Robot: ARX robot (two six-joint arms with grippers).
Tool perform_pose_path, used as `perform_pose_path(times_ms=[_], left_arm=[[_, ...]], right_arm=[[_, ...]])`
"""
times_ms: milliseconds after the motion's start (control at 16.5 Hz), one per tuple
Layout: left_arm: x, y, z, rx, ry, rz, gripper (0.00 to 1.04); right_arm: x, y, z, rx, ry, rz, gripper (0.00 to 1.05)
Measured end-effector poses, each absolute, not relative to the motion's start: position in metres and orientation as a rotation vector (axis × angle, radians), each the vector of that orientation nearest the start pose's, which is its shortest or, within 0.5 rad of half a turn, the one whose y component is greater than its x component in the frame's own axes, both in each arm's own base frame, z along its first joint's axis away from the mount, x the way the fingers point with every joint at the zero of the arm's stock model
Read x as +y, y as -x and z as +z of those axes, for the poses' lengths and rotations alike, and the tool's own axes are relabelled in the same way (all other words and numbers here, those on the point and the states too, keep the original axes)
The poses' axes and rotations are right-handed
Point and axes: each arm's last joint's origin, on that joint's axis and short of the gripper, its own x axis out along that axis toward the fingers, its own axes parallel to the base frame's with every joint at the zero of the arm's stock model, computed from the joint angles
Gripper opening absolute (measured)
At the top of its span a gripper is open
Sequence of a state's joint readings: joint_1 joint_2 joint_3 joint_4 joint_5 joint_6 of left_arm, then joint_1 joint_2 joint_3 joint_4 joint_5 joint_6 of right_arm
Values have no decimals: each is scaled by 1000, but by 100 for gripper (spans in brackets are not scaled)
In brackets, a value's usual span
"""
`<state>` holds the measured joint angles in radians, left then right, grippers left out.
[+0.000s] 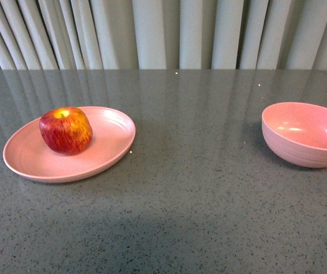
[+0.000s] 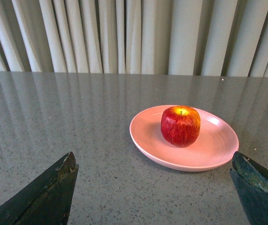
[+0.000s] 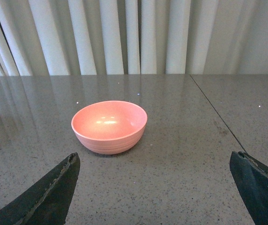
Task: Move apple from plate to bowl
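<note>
A red apple point(image 1: 66, 131) with yellow streaks sits upright on the shallow oval pink plate point(image 1: 109, 149) at the table's left. The deep pink bowl point(image 1: 304, 135) stands empty at the right edge of the front view. Neither arm shows in the front view. In the left wrist view the apple point(image 2: 180, 125) rests on the plate point(image 2: 216, 149), well beyond my open left gripper point(image 2: 153, 161), whose jaws stand wide apart with nothing between them. In the right wrist view the bowl point(image 3: 109, 126) lies beyond my right gripper point(image 3: 154, 161), also open and holding nothing.
Both dishes stand on a grey speckled tabletop point(image 1: 198, 205). Pale pleated curtains point(image 1: 163, 31) hang behind its far edge. A seam point(image 3: 216, 115) runs across the tabletop to the right of the bowl in the right wrist view.
</note>
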<state>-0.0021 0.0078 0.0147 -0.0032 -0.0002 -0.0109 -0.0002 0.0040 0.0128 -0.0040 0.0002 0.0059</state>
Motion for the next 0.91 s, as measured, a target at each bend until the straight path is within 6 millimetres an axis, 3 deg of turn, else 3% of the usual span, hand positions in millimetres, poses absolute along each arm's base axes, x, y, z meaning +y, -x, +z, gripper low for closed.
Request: perform_pose_path(times_ms=[911], left_arm=[[0,-97,168,-4,11,-2,98]], right_arm=[[0,-97,167,-5,-6,0,98]])
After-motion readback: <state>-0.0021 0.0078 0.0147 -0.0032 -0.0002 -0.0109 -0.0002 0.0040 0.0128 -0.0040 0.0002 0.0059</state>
